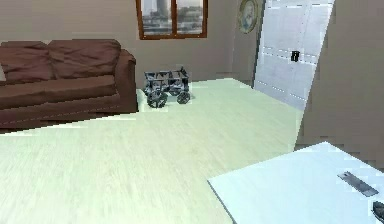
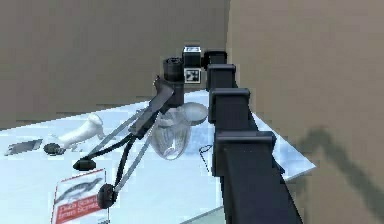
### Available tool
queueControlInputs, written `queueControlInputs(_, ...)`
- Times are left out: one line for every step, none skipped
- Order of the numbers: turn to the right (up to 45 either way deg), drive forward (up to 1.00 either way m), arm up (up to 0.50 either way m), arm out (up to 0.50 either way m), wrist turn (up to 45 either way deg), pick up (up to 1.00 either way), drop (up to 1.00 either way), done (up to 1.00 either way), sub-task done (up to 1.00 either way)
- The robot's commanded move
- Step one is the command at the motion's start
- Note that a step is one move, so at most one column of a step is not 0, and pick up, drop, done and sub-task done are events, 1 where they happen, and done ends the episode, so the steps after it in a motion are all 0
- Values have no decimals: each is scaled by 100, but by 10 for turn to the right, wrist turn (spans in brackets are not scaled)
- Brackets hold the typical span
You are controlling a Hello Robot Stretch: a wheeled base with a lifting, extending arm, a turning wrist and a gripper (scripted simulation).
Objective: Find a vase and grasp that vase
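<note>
On the pale blue table point(image 2: 40, 185) in the arm side view stands a clear glass vessel point(image 2: 172, 133), rounded like a vase. My arm's dark bar point(image 2: 240, 140) reaches out over the table. The gripper point(image 2: 97, 180) slants down to the left from the two white marker squares point(image 2: 190, 62). Its thin fingers point(image 2: 125, 145) cross in front of the glass vessel and end above the tabletop. With things lying on the table at and behind it, I cannot tell whether it holds anything.
A white lying object point(image 2: 80, 130), a small dark thing point(image 2: 52, 148) and a red-and-white booklet point(image 2: 80, 195) share the table. The forward view has a brown sofa point(image 1: 60, 75), a wheeled toy cart point(image 1: 167, 87), a white door point(image 1: 292, 50), the table's corner point(image 1: 290, 190) with a remote point(image 1: 357, 183), and open pale floor.
</note>
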Motion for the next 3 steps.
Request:
queueControlInputs(0,0,0,0,450,0,0,0,0)
queueControlInputs(0,0,0,0,450,0,0,0,0)
queueControlInputs(0,0,0,0,240,0,0,0,0)
